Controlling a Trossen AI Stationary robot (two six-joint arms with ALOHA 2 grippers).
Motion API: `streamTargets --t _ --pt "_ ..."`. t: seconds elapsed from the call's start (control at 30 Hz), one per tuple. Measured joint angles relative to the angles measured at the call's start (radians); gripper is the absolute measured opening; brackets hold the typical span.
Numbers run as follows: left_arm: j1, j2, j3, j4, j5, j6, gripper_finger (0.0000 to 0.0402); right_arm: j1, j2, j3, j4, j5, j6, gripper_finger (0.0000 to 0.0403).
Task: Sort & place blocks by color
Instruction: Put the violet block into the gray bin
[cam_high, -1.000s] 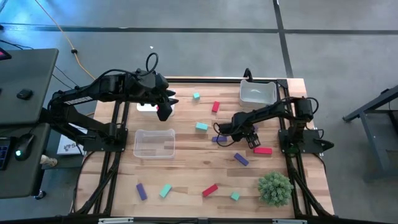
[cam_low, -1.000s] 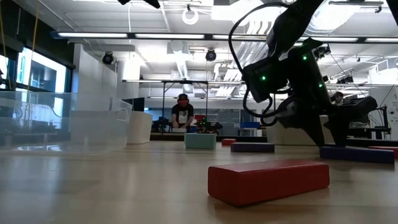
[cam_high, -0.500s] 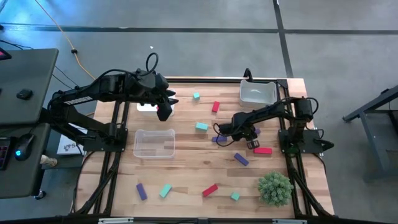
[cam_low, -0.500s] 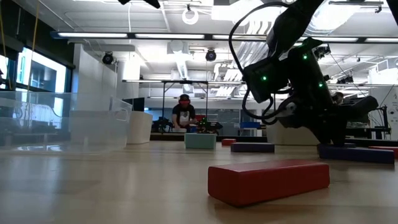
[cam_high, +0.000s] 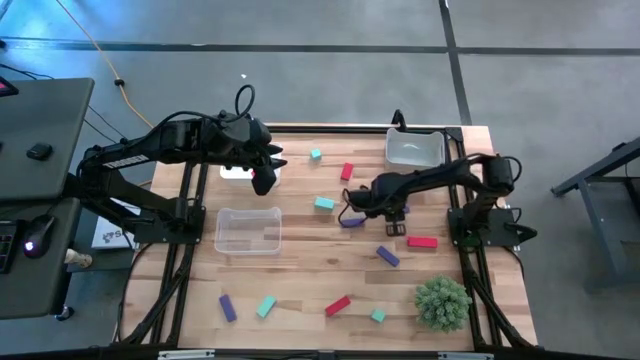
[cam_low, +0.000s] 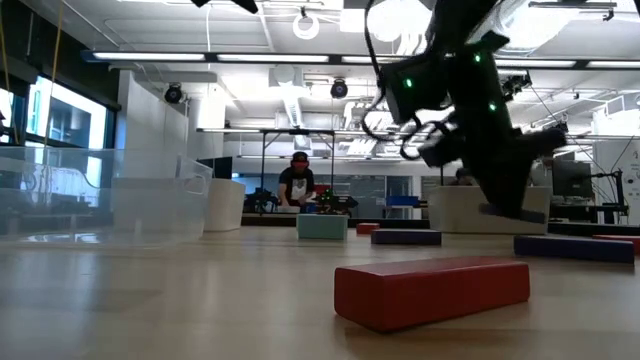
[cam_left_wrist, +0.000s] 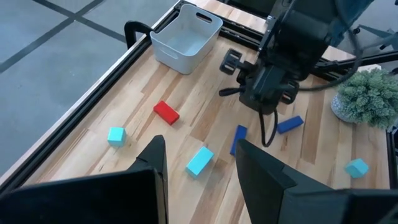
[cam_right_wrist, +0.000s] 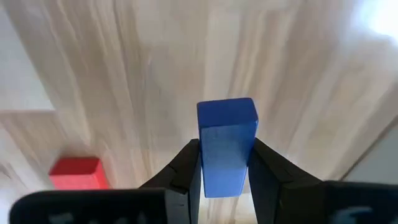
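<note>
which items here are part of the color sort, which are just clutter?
Job:
- purple block, held in right gripper
- loose red, teal and purple blocks, e.g. red block
- clear bins, e.g.

Clutter:
- spiky green plant ball
- left gripper, waiting by the left bins

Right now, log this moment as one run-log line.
right hand: shut on purple block, lifted off the table | left hand: open, empty, waiting above the table's far left | other blocks: scattered

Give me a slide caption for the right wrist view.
Right gripper clamps a blue-purple block above the wooden table, a red block nearby.
</note>
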Motion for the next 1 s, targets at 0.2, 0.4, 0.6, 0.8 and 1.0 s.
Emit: streamTargets --t 0.2,0.4,0.6,0.8,1.0 --pt "0.0 0.0 0.0 0.0 0.0 0.029 0.0103 -0.021 -0.064 0.05 0.003 0.038 0.114 0.0076" --pt "0.001 0.0 0.0 0.0 -0.001 0.078 0.0103 -0.061 -0.129 0.112 0.007 0.129 0.195 0.0076" --pt "0.037 0.0 0.0 0.0 -0.001 0.098 0.0103 -0.134 -0.196 0.188 0.006 0.212 0.191 0.0076" --pt "0.098 0.0 0.0 0.0 -0.001 0.097 0.0103 -0.233 -0.25 0.238 0.007 0.251 0.132 0.0076" --pt "0.146 0.0 0.0 0.0 -0.001 0.09 0.0103 -0.366 -0.265 0.254 0.005 0.261 0.044 0.0076"
